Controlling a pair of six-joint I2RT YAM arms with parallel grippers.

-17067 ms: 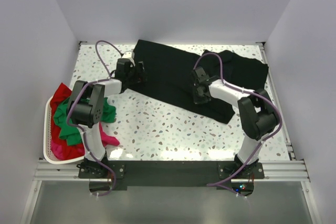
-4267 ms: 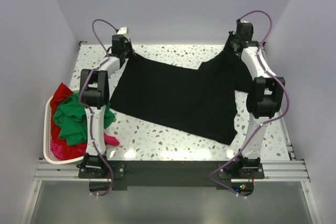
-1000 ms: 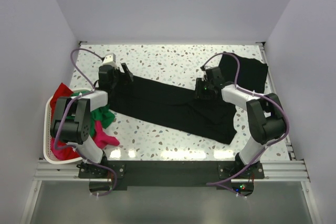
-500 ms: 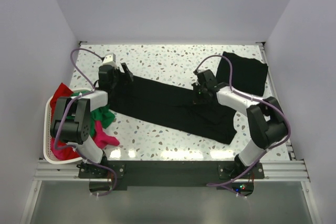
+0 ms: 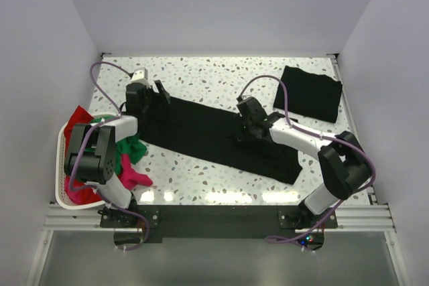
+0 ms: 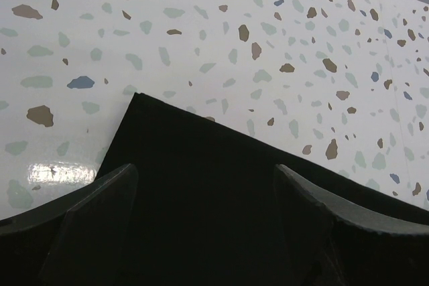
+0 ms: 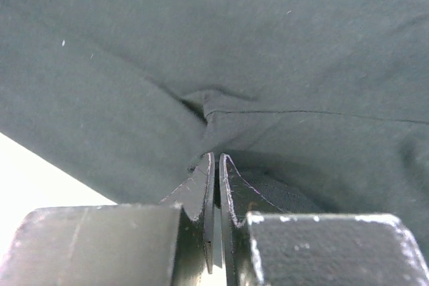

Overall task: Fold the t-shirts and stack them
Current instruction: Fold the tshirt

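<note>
On the tabletop (image 5: 201, 78), the black t-shirt (image 5: 201, 132) looks limp and light, bunching easily; right hand (image 7: 214, 160) pinches a mid-cloth pucker, left hand (image 6: 204, 173) gapes wide over 1 corner; hems seem the best grip.

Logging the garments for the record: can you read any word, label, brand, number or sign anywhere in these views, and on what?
No text can be read in any view.
Spread black t-shirt: plain, no print or tag showing.
Folded black t-shirt: plain.
Coloured t-shirts at the white basket: no lettering visible.
</note>
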